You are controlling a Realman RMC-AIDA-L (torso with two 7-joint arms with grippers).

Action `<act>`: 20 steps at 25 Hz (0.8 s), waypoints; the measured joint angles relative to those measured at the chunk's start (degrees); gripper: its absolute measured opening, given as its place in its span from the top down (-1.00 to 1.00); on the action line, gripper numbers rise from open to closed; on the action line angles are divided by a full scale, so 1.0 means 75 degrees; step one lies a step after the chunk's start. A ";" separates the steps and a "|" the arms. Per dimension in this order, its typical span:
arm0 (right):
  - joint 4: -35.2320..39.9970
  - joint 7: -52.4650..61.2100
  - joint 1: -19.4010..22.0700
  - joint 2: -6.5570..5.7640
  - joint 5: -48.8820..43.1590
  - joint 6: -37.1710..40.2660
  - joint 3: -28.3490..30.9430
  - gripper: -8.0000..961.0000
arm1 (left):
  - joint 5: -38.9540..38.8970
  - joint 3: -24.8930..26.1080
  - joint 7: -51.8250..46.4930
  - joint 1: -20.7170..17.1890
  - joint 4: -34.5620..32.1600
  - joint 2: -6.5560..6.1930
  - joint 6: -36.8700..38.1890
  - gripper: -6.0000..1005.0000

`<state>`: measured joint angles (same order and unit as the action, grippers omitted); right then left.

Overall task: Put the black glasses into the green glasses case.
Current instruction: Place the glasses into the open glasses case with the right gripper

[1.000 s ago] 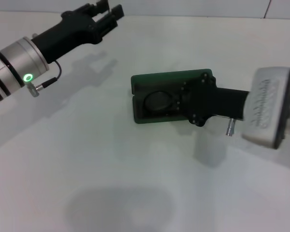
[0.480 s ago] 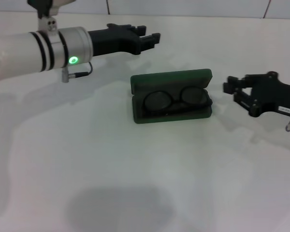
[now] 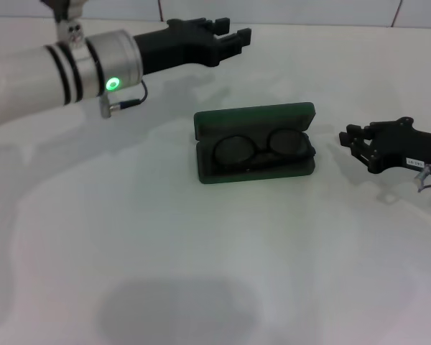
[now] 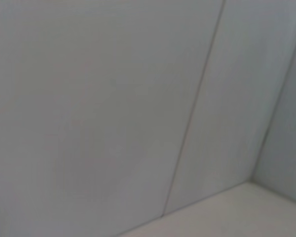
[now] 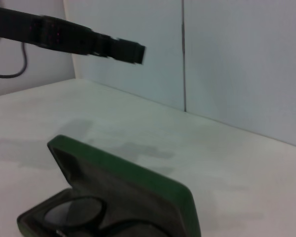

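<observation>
Right gripper (image 3: pixel 352 144): our fingers are nearly closed and hold nothing; we sit low beside the case's right end, pulled a little farther from it than half a second ago.
Black glasses (image 3: pixel 262 149): lying lens-up inside the case, but their right end is still on the rim.
Green glasses case (image 3: pixel 255 119): lid upright, not yet closed.
Left gripper (image 3: pixel 233 37): fingers parted and holding nothing; raised beyond the case, advanced slightly, perhaps toward the lid.

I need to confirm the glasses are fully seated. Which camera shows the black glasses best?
The head view: the black glasses lie mostly inside the open green glasses case, their right end on its rim, both lenses visible. The right wrist view catches only one lens and part of the frame at its edge. The left wrist view shows only wall.
</observation>
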<state>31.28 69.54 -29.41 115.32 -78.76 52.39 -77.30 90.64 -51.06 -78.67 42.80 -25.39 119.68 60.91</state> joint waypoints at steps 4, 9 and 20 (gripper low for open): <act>0.0025 0.0287 -0.0171 0.0005 -0.0035 -0.0050 0.0002 0.71 | -0.0521 0.0000 0.0540 -0.0378 0.0027 0.0009 0.0542 0.03; -0.0123 0.0864 -0.0616 0.0014 -0.0522 -0.0252 -0.0032 0.71 | -0.0602 0.0000 0.0684 -0.0529 0.0053 0.0014 0.0720 0.03; -0.0278 0.1545 -0.1065 0.0085 -0.1085 -0.0445 -0.0494 0.72 | -0.0566 0.0000 0.0748 -0.0586 0.0058 0.0016 0.0830 0.03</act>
<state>29.20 81.12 -37.40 115.96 -86.89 49.06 -81.01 86.40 -51.06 -73.06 38.41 -24.96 119.80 67.13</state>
